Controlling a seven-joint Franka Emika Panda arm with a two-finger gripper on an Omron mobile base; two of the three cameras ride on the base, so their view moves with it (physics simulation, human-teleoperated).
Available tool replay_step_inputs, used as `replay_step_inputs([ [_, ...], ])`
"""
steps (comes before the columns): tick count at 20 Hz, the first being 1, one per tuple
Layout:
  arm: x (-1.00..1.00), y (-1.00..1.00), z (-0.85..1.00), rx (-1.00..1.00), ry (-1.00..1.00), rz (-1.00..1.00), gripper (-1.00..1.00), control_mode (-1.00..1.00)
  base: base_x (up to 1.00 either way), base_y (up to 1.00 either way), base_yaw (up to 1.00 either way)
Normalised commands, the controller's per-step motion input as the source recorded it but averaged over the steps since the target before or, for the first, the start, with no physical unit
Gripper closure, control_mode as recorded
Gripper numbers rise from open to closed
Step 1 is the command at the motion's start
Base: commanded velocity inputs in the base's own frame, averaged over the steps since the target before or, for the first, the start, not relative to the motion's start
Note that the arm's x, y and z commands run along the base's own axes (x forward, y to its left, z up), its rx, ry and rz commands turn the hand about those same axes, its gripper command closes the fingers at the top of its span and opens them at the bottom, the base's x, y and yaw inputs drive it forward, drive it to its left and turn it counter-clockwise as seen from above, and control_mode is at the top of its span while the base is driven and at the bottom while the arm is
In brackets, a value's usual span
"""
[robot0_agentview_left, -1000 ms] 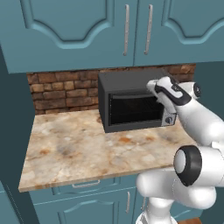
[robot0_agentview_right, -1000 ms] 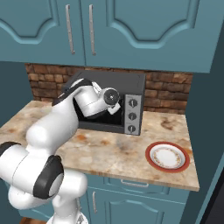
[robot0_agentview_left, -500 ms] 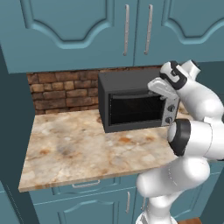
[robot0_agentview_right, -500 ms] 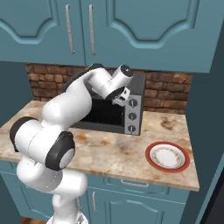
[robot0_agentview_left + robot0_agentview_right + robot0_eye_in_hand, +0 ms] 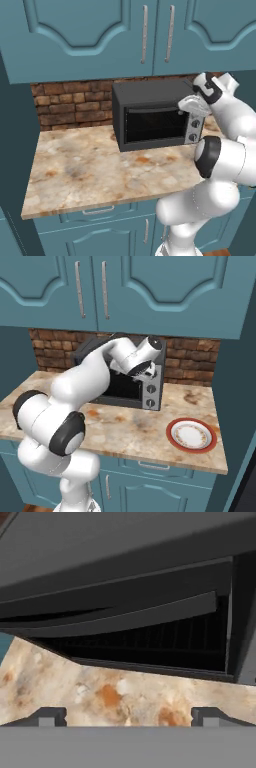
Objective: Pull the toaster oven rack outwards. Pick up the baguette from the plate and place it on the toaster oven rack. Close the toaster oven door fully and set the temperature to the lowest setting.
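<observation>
Plate (image 5: pixel 192 435) (one), toaster oven (image 5: pixel 152 120) (one)

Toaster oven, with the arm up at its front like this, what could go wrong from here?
1. The open pincer hangs by the top right of the toaster oven, where small knobs sit stacked close together; it may grab or turn the wrong one.
2. In the hand view the door handle lies right ahead, so a forward push might catch it and jar the oven.
</observation>
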Motion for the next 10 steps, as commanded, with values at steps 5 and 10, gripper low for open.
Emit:
replay_step_inputs([
  [5,0.13,0.26,-0.29,-0.15,-0.25,-0.03,-1.00,-1.00,0.00,0.00,0.00],
  [10,0.57,0.43,-0.19,-0.19,-0.21,-0.12,-1.00,-1.00,0.00,0.00,0.00],
])
